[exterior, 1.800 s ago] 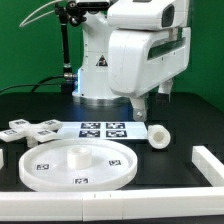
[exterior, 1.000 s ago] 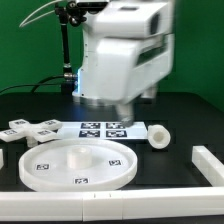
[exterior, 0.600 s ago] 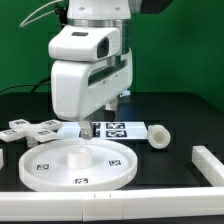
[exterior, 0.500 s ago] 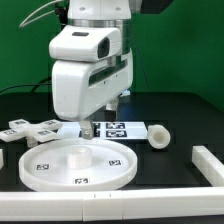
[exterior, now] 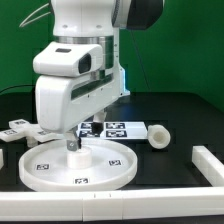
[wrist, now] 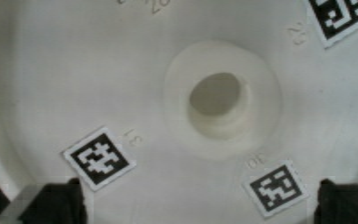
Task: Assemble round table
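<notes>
The large white round disc (exterior: 80, 163) lies flat at the front left of the exterior view, with tags on its face and a raised hub in the middle. In the wrist view the disc (wrist: 158, 60) fills the picture, with its hub hole (wrist: 218, 95) near the centre. My gripper (exterior: 72, 143) hangs just over the disc's middle, fingers spread wide and empty; in the wrist view the gripper (wrist: 197, 200) shows two dark fingertips (wrist: 57, 200) far apart. The cylinder post (exterior: 158, 135) lies on its side at the right. The cross-shaped piece (exterior: 28, 128) lies at the left.
The marker board (exterior: 112, 128) lies behind the disc, partly hidden by my arm. A long white rail (exterior: 208, 163) stands at the exterior view's right, and another rail runs along the front edge (exterior: 100, 194).
My arm has swung from the exterior view's right to its left and come down. The gripper now hangs just above the disc's centre instead of over the marker board.
</notes>
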Motion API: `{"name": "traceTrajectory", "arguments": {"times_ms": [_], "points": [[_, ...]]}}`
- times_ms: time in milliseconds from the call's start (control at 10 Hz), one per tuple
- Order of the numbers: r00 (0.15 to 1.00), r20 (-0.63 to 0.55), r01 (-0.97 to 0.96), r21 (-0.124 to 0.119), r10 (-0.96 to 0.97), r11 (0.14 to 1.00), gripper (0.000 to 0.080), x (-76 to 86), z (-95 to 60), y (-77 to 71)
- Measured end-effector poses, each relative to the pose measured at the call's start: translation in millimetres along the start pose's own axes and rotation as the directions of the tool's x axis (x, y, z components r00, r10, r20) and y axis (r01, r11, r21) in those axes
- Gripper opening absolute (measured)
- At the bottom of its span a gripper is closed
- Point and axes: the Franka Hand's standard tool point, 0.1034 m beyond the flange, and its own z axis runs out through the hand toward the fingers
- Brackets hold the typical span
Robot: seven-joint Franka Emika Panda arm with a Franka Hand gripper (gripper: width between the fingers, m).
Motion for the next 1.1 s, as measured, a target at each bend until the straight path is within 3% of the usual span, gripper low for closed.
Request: {"name": "traceTrajectory", "arguments": {"times_ms": [100,400,1000,1100], "points": [[1.0,-0.004,-0.001,-0.005,0.001,1.0,0.065,-3.2,5.5,-2.0],[1.0,0.0,-0.011,0.013,0.011,1.0,0.065,-15.5,22.9,-4.3],[1.0,0.01,-0.017,0.042,0.016,0.999,0.0641,-20.5,40.7,-11.1],[1.0,0.011,-0.017,0.045,0.016,0.999,0.0463,-20.2,42.2,-12.1]]}}
